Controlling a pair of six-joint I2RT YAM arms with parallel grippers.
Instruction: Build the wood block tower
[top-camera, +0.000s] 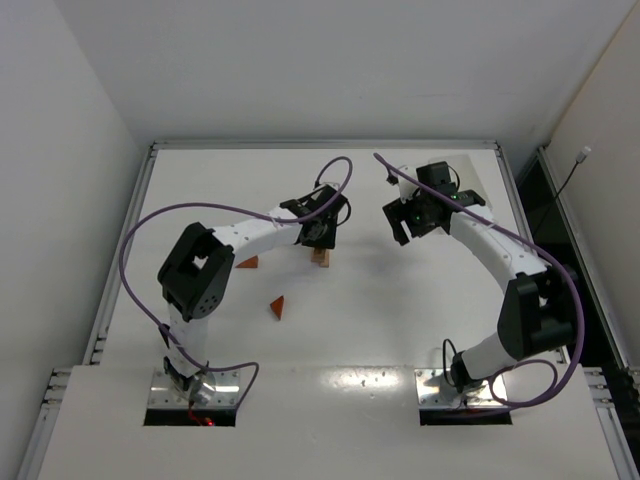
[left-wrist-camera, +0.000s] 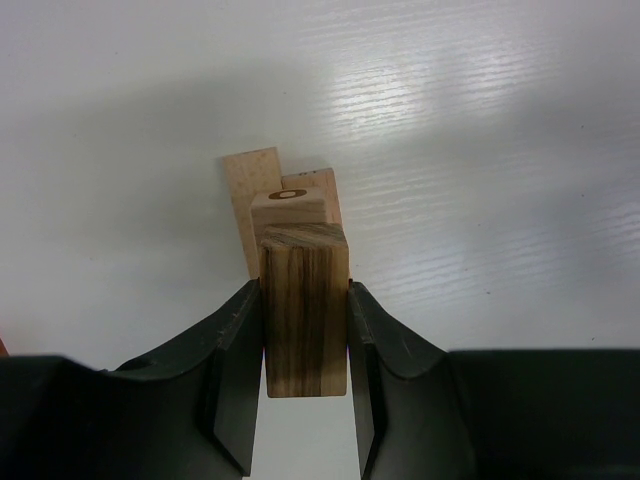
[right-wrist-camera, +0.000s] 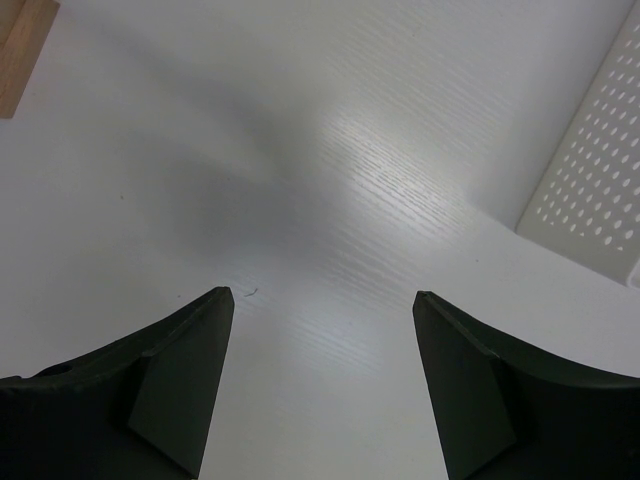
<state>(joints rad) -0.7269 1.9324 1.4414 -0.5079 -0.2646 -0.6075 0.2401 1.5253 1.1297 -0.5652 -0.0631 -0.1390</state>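
Note:
My left gripper (left-wrist-camera: 305, 288) is shut on a dark streaked wooden block (left-wrist-camera: 305, 310), held upright between both fingers. Just beyond and below it stands the wood block tower: a pale block with a round mark on top (left-wrist-camera: 288, 208) resting on tan bars (left-wrist-camera: 250, 190). From above, the left gripper (top-camera: 320, 232) hangs directly over the tower (top-camera: 320, 257) at the table's middle. My right gripper (top-camera: 405, 222) hovers to the tower's right, open and empty (right-wrist-camera: 322, 295) over bare table. A tan block edge (right-wrist-camera: 20, 50) shows at the top left of the right wrist view.
A reddish-brown triangular wedge (top-camera: 279, 308) lies on the table in front of the tower. Another reddish piece (top-camera: 247, 262) sits partly under the left arm. A white perforated bin (right-wrist-camera: 590, 190) stands to the right of the right gripper.

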